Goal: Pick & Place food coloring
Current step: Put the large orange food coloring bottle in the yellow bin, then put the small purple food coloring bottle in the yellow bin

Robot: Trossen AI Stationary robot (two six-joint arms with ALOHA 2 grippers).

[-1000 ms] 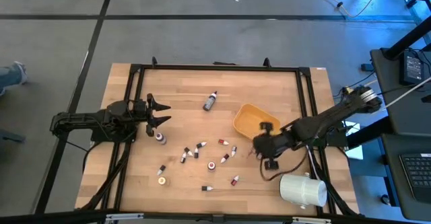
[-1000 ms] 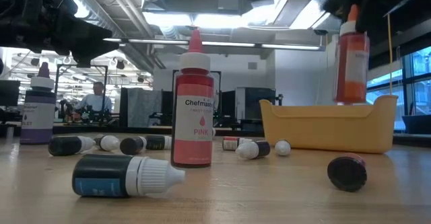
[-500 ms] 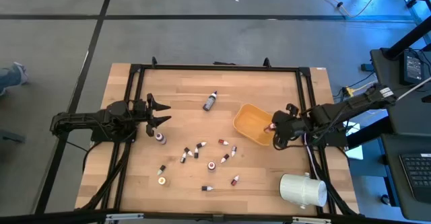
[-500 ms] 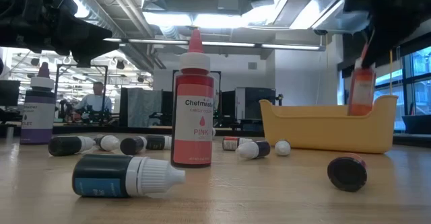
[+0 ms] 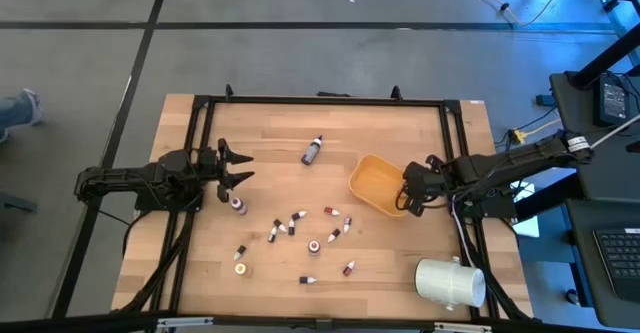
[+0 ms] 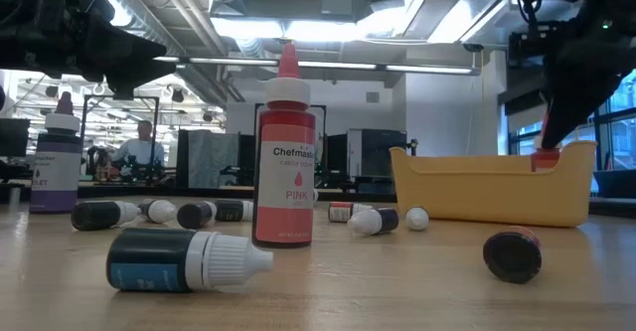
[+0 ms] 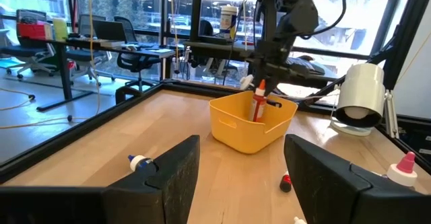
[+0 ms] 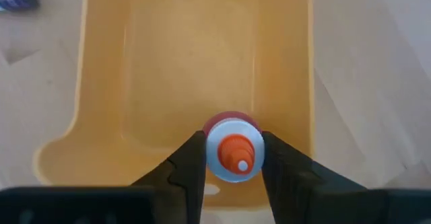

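Leftward first: the left gripper (image 5: 238,166) hovers over the wooden table (image 5: 270,123) near its left edge, fingers spread with nothing between them — a dark bottle (image 5: 238,205) stands just beside it. Toward the middle, small food coloring bottles (image 5: 297,218) lie scattered, and a slightly larger dark one (image 5: 312,150) lies apart from them. On the right, the right gripper (image 8: 234,158) reaches into the yellow bowl (image 5: 372,180) — its fingers flank an orange-tipped bottle (image 8: 233,147) standing upright inside. A white cylinder (image 5: 450,282) lies nearby.

Grey floor (image 5: 300,53), office chairs (image 7: 138,59), big windows (image 7: 168,12), ceiling lights (image 6: 298,28).
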